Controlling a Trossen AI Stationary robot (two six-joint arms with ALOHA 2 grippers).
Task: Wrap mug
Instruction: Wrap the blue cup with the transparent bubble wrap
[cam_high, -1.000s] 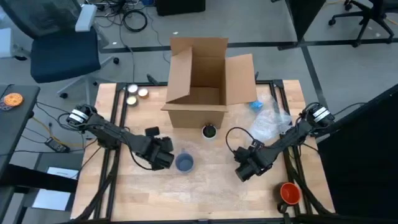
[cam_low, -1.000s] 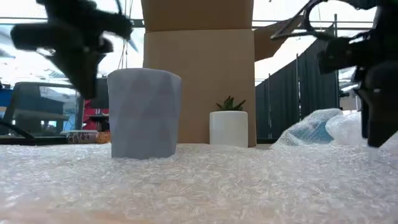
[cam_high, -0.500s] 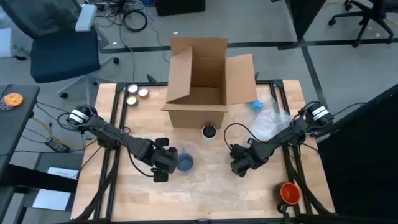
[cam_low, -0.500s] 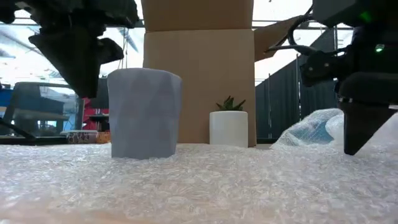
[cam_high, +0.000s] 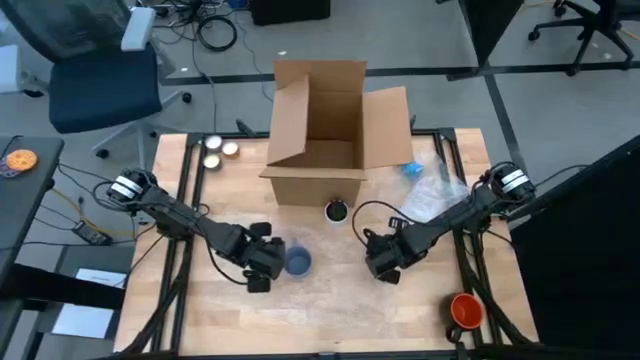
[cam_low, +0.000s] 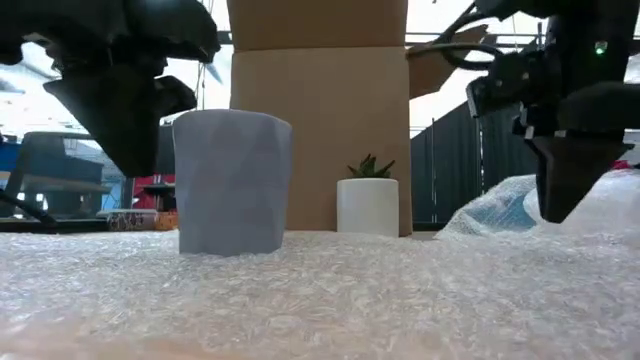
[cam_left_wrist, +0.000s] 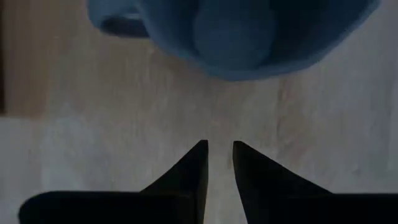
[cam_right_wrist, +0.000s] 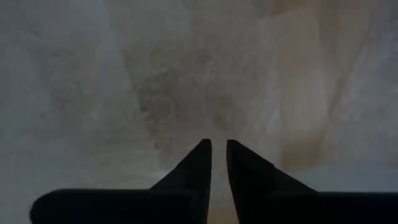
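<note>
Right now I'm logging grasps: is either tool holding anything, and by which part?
Nothing is held. The left tool is shut and empty beside the blue mug; the right tool is shut over the bubble wrap.

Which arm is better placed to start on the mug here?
Left, likely. The left hand hovers right beside the blue mug, fingers nearly closed and empty, and the mug shows along the top of its wrist view. The right hand hangs farther off over the bubble wrap sheet, also empty.
</note>
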